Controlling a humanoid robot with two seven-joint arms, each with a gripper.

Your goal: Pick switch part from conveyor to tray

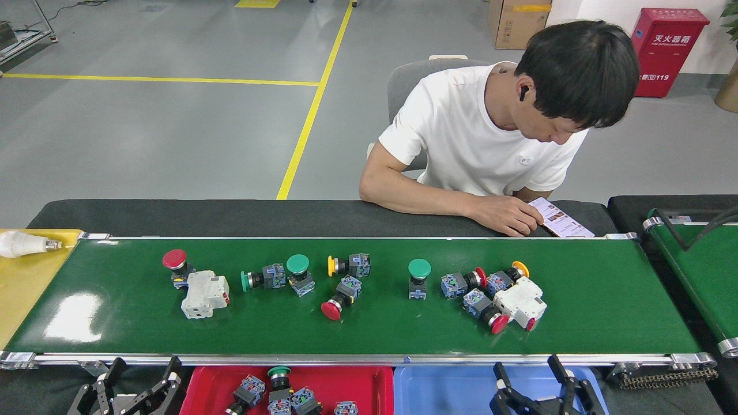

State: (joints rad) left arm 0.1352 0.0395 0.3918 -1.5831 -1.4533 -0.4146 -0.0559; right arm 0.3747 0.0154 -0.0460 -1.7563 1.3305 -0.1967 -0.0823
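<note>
Conveyor: the conveyor (599, 300) spans the view in front of us, so every part on it lies within reach of one arm or the other.
Switch parts: pushbutton switches lie strung along the belt; the nearest to our right side is a cluster (490, 294) of red and yellow heads pressed against a white breaker (519, 302); a lone green-headed switch (418, 276) stands apart, an easier pick by our judgement.
Trays: the red tray (202, 392) just below the near rail already holds several switches; the blue tray (450, 392) beside it shows none.
Left gripper: our left gripper (135, 383) sits below the rail left of the red tray, jaws apart, holding nothing.
Right gripper: our right gripper (533, 380) hangs over the blue tray, jaws spread and empty, placed under the cluster for a reach.
Person: a person (478, 138) sits behind the belt with a phone (560, 219), clear of the parts.
</note>
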